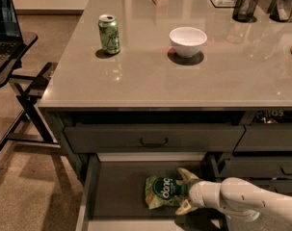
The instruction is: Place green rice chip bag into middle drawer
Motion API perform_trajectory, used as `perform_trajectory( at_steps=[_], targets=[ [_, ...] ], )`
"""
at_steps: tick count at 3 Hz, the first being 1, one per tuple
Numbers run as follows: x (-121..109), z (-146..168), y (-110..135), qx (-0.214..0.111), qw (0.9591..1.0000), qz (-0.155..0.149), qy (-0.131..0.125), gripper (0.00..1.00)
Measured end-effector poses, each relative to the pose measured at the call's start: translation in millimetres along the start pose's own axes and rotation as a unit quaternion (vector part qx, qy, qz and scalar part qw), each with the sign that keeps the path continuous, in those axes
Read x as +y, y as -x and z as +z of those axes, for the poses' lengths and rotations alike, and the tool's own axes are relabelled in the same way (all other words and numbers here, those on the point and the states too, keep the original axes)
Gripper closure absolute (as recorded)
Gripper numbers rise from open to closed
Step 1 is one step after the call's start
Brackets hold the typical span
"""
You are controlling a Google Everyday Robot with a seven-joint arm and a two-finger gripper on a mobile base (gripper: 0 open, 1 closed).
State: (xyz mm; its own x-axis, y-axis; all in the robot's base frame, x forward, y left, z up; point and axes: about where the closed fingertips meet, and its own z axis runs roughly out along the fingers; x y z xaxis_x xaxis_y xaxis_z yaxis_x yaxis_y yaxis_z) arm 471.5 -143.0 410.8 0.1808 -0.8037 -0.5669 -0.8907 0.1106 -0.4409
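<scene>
I am looking down at a wide grey counter that fills most of the view. Under its front edge is a closed dark drawer front with a small bar handle.

Below that, the middle drawer is pulled out toward me, showing a flat dark floor and a pale left wall. To the far left, away from the counter, an open laptop sits on a black folding stand.

The robot's white arm comes in from the lower right corner and reaches left into the open drawer. The green rice chip bag lies flat on the floor of the middle drawer, right of centre, with its round dark-green logo facing up.

On the counter, a white bowl stands near the middle. A green soda can stands upright to its left, well apart from it. A black mesh cup stands at the back right.

The gripper is inside the drawer at the bag's right end. Its two fingers are spread wide, one at the far edge of the bag and one at the near edge. The bag's end lies between them and does not look squeezed.
</scene>
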Motion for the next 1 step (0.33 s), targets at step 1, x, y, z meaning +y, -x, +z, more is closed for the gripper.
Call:
perform_trajectory(
  at_steps=[1],
  targets=[
    [0.0,0.0,0.0,0.0,1.0,0.0,0.0,0.0]
  ],
)
